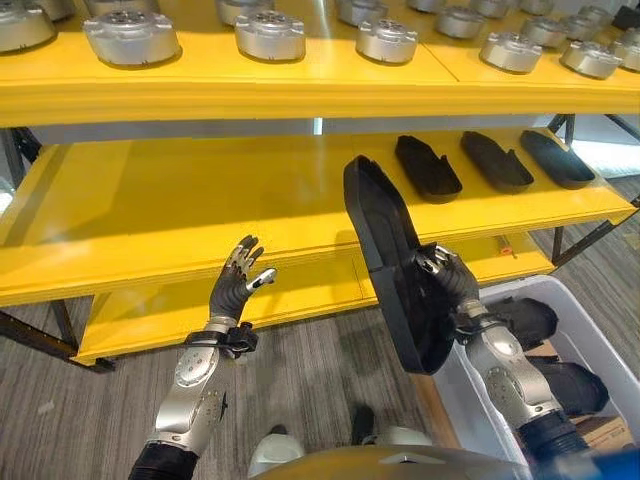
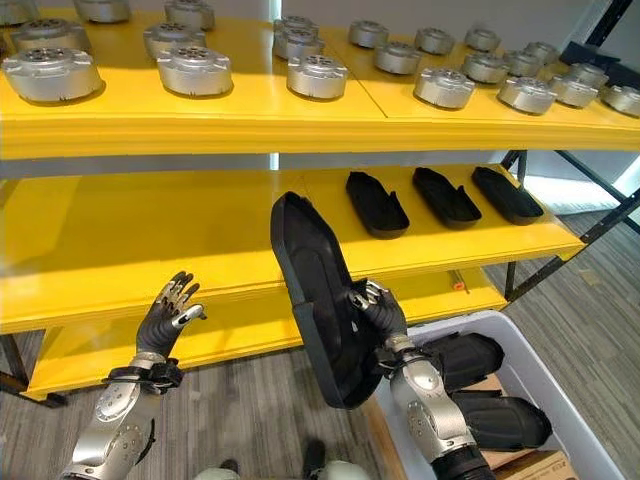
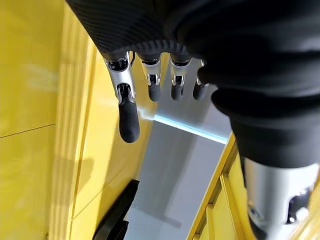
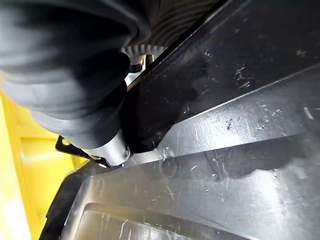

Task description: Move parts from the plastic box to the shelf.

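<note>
My right hand is shut on a long black shoe-shaped part and holds it upright above the near edge of the middle yellow shelf. Up close, the part's scratched black surface lies against that hand. Three matching black parts lie in a row on the right end of that shelf. More black parts rest in the white plastic box at lower right. My left hand hovers open in front of the shelf edge, holding nothing, its fingers straight.
Several round silver metal parts stand on the top shelf. A lower yellow shelf sits near the grey carpeted floor. The left and middle of the middle shelf are bare.
</note>
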### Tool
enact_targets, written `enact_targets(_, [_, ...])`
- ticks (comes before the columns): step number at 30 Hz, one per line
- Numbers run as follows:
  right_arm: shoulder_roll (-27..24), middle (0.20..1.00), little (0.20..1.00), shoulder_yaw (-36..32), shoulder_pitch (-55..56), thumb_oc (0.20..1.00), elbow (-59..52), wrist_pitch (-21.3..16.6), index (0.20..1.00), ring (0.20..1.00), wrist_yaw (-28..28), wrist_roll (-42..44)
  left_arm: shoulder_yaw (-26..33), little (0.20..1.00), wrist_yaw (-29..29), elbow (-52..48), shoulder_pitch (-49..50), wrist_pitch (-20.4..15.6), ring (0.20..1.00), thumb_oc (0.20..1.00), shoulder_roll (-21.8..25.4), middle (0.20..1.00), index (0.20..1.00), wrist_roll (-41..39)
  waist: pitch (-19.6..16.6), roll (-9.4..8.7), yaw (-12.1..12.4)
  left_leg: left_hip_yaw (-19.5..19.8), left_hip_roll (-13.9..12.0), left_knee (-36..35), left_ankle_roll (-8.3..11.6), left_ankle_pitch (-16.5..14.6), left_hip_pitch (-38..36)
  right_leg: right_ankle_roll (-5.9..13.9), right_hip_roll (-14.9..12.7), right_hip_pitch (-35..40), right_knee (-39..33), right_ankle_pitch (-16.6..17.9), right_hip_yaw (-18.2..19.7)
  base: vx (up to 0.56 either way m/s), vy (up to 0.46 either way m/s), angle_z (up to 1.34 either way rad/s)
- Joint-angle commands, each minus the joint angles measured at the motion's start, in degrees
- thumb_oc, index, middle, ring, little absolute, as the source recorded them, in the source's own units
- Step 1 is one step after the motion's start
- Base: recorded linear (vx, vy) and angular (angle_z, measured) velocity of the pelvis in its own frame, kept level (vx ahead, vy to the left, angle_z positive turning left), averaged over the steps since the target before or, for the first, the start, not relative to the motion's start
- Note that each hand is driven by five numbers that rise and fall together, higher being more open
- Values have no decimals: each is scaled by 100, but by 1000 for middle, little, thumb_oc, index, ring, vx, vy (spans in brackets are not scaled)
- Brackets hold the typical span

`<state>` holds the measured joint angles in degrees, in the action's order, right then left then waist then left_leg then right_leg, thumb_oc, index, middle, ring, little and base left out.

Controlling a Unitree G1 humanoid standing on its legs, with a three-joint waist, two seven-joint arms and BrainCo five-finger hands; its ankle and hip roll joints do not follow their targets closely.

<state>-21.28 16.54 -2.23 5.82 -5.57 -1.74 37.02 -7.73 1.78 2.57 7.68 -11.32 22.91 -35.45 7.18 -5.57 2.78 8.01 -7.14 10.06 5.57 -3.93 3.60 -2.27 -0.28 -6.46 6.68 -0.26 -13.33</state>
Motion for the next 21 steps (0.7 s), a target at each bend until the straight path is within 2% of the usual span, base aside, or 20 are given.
enact_targets(1, [-246,200,200,-216,-396,200,-543,-496,200,200,-31,192,47,1000,-59,-232,-49,-123,1000,1000,134,1000,1000,-37,297,11,48,-719,-460,13,26,1051,505,505,-623,472,381,-499,-314,21,-99,80])
enact_targets(2, [-247,200,200,-216,-395,200,-544,-496,200,200,-31,192,47,1000,-60,-232,-49,-123,1000,1000,133,1000,1000,-37,300,8,52,-725,-458,-1,26,1056,492,506,-626,474,383,-502,-310,61,10,81])
enact_targets(3, [-264,200,200,-259,-414,200,-503,-534,200,200,-153,124,-21,1000,9,-181,-110,-144,1000,1000,119,1000,1000,17,407,118,76,-936,-655,-488,117,1552,933,520,-604,566,350,-548,-411,46,50,68])
enact_targets(6, [-208,200,200,-315,-456,200,-484,-585,200,200,-200,147,-51,1000,45,-137,-215,-159,1000,1000,82,1000,1000,70,452,177,127,-934,-657,-797,161,1678,954,586,-577,619,420,-574,-405,139,77,78])
enact_targets(7, [-159,200,200,-273,-449,200,-463,-562,200,200,-185,98,-6,1000,27,-148,-158,-153,1000,1000,62,1000,1000,56,384,200,163,-886,-623,-847,82,1466,786,632,-560,680,416,-629,-319,203,108,14])
enact_targets(8, [-99,200,200,-275,-408,200,-446,-555,200,200,-159,78,1,1000,46,-156,-129,-174,1000,1000,53,1000,1000,77,340,202,195,-766,-560,-837,105,1449,754,661,-563,795,338,-619,-270,224,130,-30])
enact_targets(15, [34,200,200,-285,-56,200,-637,-437,200,200,11,83,13,1000,-67,-248,-43,-164,1000,1000,115,1000,1000,33,108,119,231,-1084,-230,-258,-34,917,802,813,-956,1307,-155,-500,-155,208,158,-68])
enact_targets(21, [157,200,200,-131,-11,200,-629,-340,200,200,68,67,58,1000,54,-267,-76,-194,1000,1000,208,1000,1000,86,23,-11,237,-1195,90,7,-180,551,966,1060,-1293,1303,-491,-40,-90,142,163,10])
